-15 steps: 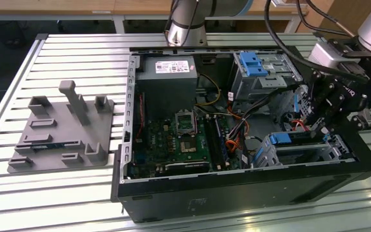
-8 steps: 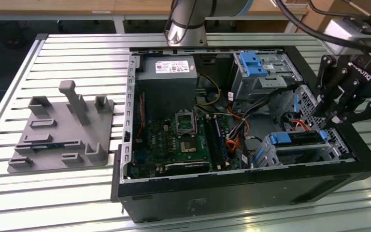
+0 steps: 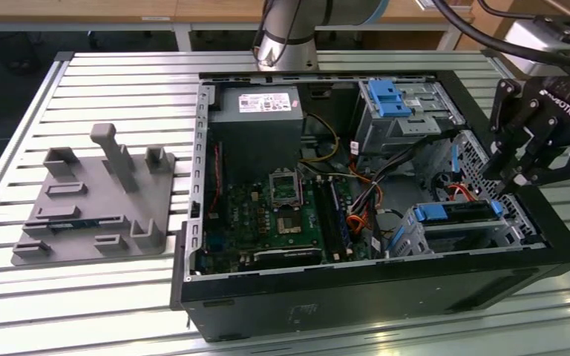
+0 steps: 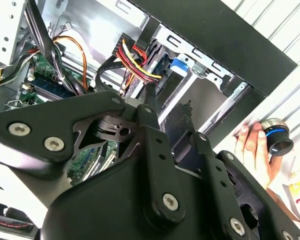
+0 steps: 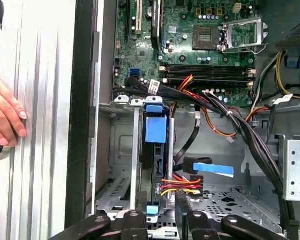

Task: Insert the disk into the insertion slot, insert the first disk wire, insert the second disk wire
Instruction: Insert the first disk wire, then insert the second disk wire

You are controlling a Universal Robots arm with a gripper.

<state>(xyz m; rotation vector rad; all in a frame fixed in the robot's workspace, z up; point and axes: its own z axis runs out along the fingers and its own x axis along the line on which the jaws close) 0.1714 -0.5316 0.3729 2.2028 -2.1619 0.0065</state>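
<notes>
The disk (image 3: 460,212), in its blue carrier, sits inside the insertion slot (image 3: 433,239), a small silver cage at the case's corner on the exterior view's right. In the first wrist view its blue handle (image 5: 155,129) shows face-on. A red, yellow and black wire bundle (image 5: 179,186) ends at the disk's rear, and a black wire with a blue tag (image 5: 212,169) lies loose beside it. My gripper (image 3: 518,182) hovers just above the cage's rear end. In the second wrist view the gripper (image 4: 168,107) is open, one fingertip (image 4: 148,107) just below the bundle's connector (image 4: 150,89).
The open computer case (image 3: 384,291) rests on a slatted metal table. A taller cage with a blue latch (image 3: 392,100) stands at the back. A grey fixture block (image 3: 102,200) lies on the exterior view's left. A person's hand (image 4: 252,147) rests beside the case, next to a black cylinder (image 4: 276,137).
</notes>
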